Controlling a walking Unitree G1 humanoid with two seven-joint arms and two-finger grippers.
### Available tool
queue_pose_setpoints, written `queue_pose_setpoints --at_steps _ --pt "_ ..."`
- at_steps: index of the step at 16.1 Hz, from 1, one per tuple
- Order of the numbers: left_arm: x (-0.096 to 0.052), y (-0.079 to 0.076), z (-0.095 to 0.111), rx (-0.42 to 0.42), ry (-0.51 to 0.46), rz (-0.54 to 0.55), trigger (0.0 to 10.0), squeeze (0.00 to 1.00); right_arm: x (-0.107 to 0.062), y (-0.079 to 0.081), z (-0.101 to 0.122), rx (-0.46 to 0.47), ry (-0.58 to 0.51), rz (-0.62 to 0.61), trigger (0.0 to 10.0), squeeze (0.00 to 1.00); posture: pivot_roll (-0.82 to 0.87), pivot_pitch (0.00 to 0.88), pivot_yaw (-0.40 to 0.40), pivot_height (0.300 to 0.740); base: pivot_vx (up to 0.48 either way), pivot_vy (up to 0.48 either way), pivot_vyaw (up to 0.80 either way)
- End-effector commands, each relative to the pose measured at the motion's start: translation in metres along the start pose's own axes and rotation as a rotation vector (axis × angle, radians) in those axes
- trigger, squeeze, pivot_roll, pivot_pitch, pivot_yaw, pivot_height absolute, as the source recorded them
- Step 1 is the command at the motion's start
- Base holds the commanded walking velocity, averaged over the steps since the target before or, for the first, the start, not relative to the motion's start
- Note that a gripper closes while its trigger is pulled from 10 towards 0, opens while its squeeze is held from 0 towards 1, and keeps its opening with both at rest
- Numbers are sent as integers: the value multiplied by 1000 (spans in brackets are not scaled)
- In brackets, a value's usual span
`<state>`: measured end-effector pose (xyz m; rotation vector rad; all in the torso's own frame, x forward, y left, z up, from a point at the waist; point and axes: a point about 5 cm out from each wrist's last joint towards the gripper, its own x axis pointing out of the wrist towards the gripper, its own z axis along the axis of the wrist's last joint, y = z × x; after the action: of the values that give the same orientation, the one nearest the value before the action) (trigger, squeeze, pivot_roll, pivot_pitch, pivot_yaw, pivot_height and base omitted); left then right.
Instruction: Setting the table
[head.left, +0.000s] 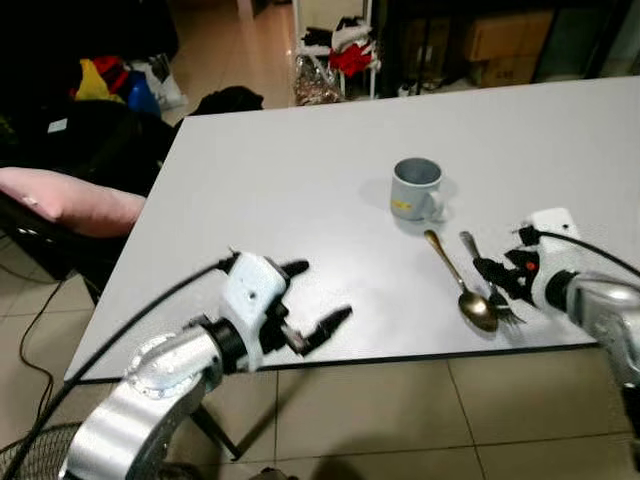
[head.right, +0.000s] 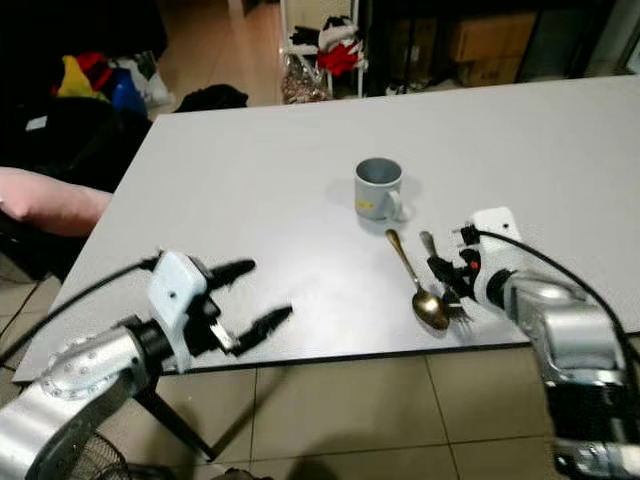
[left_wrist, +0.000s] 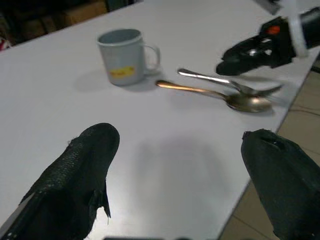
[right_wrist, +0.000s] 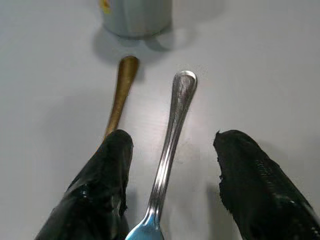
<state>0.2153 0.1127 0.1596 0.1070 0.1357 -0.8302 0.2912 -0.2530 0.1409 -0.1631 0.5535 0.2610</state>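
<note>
A grey-blue mug (head.left: 415, 188) with a yellow label stands upright on the white table (head.left: 280, 170). Just in front of it lie a bronze spoon (head.left: 460, 285) and a silver fork (head.left: 470, 245), side by side, bowl and tines toward the near edge. My right gripper (head.left: 492, 280) is open low over the table, one finger on each side of the fork (right_wrist: 172, 125), with the spoon's handle (right_wrist: 120, 95) just outside one finger. My left gripper (head.left: 322, 291) is open over the table's near edge, holding nothing, well left of the cutlery.
A chair with a pink cushion (head.left: 70, 200) stands by the table's left side. A rack with red items (head.left: 345, 50), cardboard boxes (head.left: 500, 35) and floor clutter lie beyond the far edge. A fan grille (head.left: 30, 450) sits on the tiled floor at the lower left.
</note>
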Motion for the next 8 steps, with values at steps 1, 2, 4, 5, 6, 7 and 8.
queue_pose_setpoints --at_steps 1,2,4,5,6,7,8 --pt "-2 6 4 22 -17 35 10000 0 -5 4 4 -30 -13 15 10000 0 -127 0 127 740 0 0 0" --pt "-4 12 4 28 -38 121 10000 0 -11 10 15 -68 -141 19 10000 0 -134 0 134 740 0 0 0" --pt "-5 24 3 66 -33 294 10000 0 -18 25 27 -125 -305 -25 10000 0 -130 0 137 740 0 0 0" --pt "-8 27 5 55 -64 379 10000 0 -22 36 31 -102 -371 -54 10000 0 -131 0 136 740 0 0 0" --pt "-9 28 6 69 -80 431 10000 0 -25 43 34 -63 -411 -55 10000 0 -129 0 134 740 0 0 0" --pt "-11 28 7 69 -92 525 10000 0 -31 60 38 18 -491 -34 10000 0 -128 0 132 740 0 0 0" --pt "-13 27 6 68 -91 571 10000 0 -35 70 39 48 -529 -21 10000 0 -126 0 126 740 0 -255 0"
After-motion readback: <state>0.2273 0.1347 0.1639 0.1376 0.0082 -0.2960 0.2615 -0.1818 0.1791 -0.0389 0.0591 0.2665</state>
